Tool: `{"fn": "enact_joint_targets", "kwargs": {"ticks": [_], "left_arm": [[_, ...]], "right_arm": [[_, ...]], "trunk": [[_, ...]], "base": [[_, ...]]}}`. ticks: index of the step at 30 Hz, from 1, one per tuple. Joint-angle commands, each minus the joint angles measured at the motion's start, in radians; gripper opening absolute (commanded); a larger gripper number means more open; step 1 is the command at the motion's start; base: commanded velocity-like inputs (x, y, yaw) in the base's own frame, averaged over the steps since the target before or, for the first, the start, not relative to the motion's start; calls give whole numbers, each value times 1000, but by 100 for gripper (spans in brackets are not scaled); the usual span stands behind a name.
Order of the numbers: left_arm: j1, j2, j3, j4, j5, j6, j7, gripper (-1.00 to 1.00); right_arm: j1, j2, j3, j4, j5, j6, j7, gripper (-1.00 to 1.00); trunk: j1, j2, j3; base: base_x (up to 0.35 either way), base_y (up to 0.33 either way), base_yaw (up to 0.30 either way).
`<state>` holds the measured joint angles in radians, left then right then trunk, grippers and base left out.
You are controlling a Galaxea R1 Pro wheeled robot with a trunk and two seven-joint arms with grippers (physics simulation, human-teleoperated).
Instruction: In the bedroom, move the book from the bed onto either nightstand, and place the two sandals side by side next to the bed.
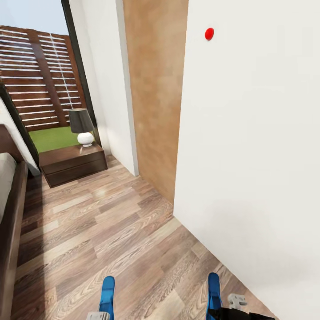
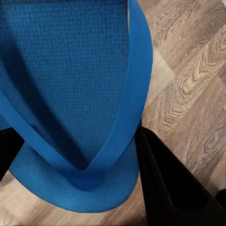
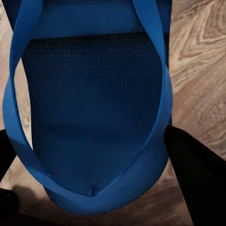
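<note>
Head view: open wood-plank floor [image 1: 111,222] runs from the bottom of the frame up toward the upper left, a lane bounded on the left edge by the dark frame of the bed [image 1: 11,222] and on the right by a plain white wall [image 1: 253,155] whose foot cuts diagonally from centre to lower right. Behind that wall's edge stands a tan wood-toned panel [image 1: 153,89]. At the far end of the lane, left of centre, a nightstand [image 1: 73,163] sits against the window side, carrying a lamp [image 1: 82,126] with a dark shade and white round base; its top beside the lamp is bare. A small red dot [image 1: 209,33] is on the white wall, upper right. Two blue sandals show at the bottom edge, well apart: the left sandal [image 1: 107,295] bottom centre-left, the right sandal [image 1: 214,293] bottom centre-right, both cut off by the frame. Left wrist view: left sandal [image 2: 75,103] sole and V-strap close up, black fingers [image 2: 165,183] on either side of it, so the left gripper [image 2: 77,160] pinches the sandal. Right wrist view: right sandal [image 3: 94,117] likewise between dark fingers [image 3: 197,174] of the right gripper [image 3: 94,169], clamped on it. The bed is mostly outside the frame. The book is not discernible.
</note>
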<state>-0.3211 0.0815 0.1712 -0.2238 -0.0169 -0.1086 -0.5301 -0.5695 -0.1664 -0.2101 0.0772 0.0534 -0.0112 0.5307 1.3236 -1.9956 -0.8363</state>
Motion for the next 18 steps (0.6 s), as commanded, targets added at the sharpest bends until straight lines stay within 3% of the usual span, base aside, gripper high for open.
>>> {"fn": "enact_joint_targets", "kwargs": {"ticks": [1,9,18], "left_arm": [[-1,0,5,1,-3,-3,-6,-100],[-1,0,5,1,-2,-3,-6,-100],[-1,0,5,1,-3,-3,-6,-100]], "right_arm": [[-1,-1,-9,3,5,-1,3,-100],[-1,-1,-9,3,5,-1,3,-100],[-1,-1,-9,3,5,-1,3,-100]], "trunk": [[0,0,-1],[0,0,-1],[0,0,-1]], "base": [[318,0,248],[318,0,105],[308,0,271]]}}
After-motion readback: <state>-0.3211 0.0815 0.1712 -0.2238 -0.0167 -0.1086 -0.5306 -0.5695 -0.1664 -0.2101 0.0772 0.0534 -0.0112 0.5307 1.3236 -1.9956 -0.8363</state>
